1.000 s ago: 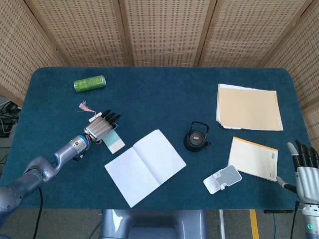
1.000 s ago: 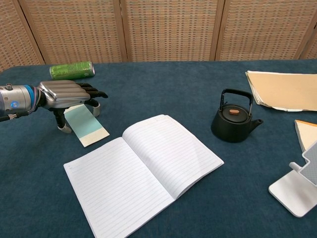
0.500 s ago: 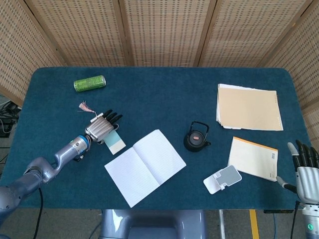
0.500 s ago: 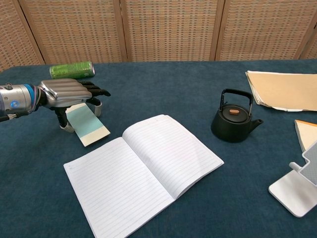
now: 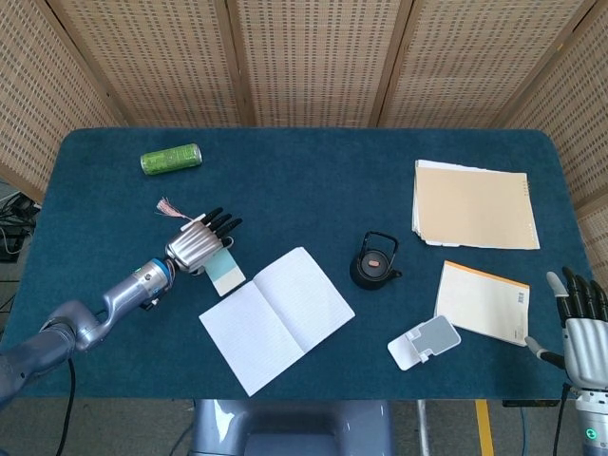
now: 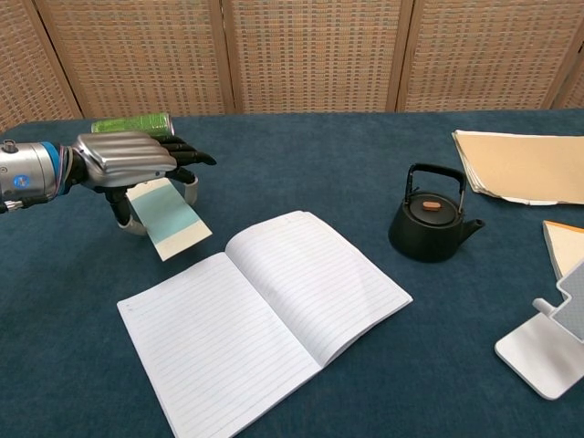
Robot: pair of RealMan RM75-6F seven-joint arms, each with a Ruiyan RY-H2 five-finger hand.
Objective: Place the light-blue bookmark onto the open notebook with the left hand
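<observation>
The light-blue bookmark [image 6: 170, 224] was gripped from above by the left hand [image 6: 132, 161] and carried just clear of the worktop [image 6: 301, 155], near the open notebook [image 6: 265, 315], apparently so it could be laid on the page.

Raised off the counter [image 6: 301, 155] since a second ago: left hand [image 6: 128, 160] now higher and shifted a little toward the open notebook [image 6: 260, 315], carrying the light-blue bookmark [image 6: 170, 222], whose lower end now hangs tilted, nearer the notebook's left page.
</observation>
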